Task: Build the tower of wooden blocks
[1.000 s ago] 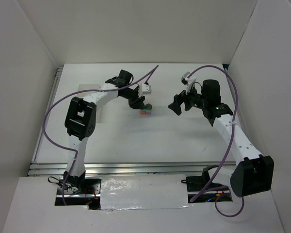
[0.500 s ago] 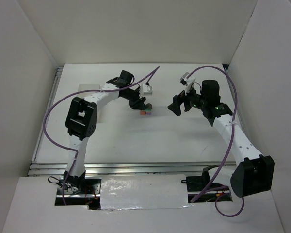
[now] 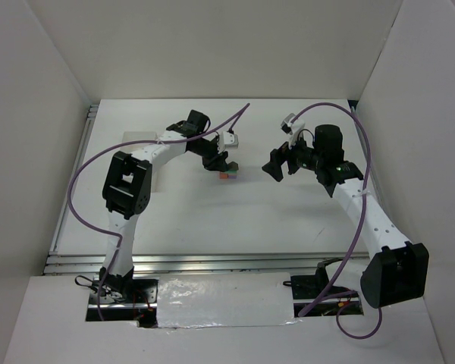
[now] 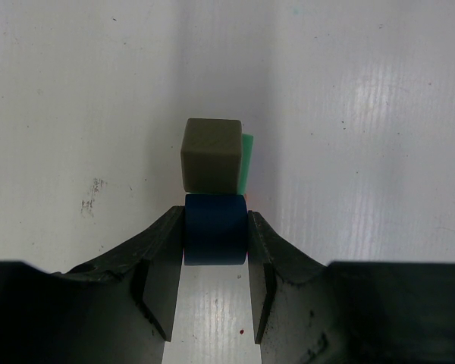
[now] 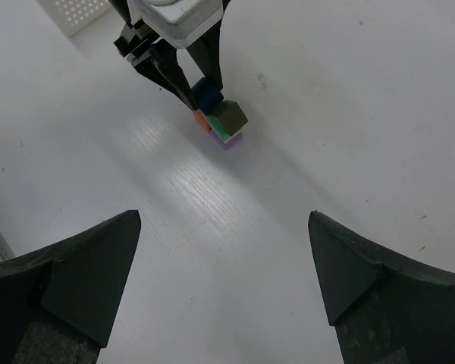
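Blue cube point(image 4: 215, 239) sat clamped in the left gripper point(image 4: 216, 262) at lower centre of its wrist view, just beside the olive-grey cube point(image 4: 211, 154) beyond, probably to seat it on the wood block tower point(image 3: 227, 174) left of centre overhead. Right gripper point(image 3: 276, 164) gaped empty, well apart. Nothing had visibly shifted since earlier.

Top view looks down from behind; wrist views, left close, right farther, share the wood block tower point(image 4: 211, 155).
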`<action>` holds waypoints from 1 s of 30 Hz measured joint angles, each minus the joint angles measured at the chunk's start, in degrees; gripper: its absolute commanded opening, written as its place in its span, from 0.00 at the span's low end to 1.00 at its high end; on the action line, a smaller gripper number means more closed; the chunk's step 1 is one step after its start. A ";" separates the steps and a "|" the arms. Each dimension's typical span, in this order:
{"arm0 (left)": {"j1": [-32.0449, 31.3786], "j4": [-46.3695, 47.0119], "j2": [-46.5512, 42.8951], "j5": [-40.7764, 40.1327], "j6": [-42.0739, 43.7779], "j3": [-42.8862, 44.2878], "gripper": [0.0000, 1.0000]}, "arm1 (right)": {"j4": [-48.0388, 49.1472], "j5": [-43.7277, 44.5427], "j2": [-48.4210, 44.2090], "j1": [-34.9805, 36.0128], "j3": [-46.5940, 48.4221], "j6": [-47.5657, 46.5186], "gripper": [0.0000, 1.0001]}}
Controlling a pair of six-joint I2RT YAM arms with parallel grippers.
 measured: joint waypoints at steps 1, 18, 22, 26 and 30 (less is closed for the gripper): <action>0.00 0.00 0.00 0.02 -0.02 0.00 0.22 | 0.00 0.00 0.00 0.02 0.00 0.00 1.00; 0.00 0.76 0.79 0.37 -0.24 0.81 0.22 | -0.07 0.61 -0.02 0.04 0.24 -0.17 1.00; 0.00 0.66 0.92 0.48 -0.24 0.98 0.23 | -0.07 0.61 -0.02 0.07 0.26 -0.20 1.00; 0.00 0.66 1.07 0.57 -0.22 1.14 0.31 | -0.07 0.63 -0.02 0.04 0.26 -0.17 1.00; 0.00 0.66 1.07 0.63 -0.17 1.14 0.35 | -0.07 0.63 -0.02 0.04 0.26 -0.20 1.00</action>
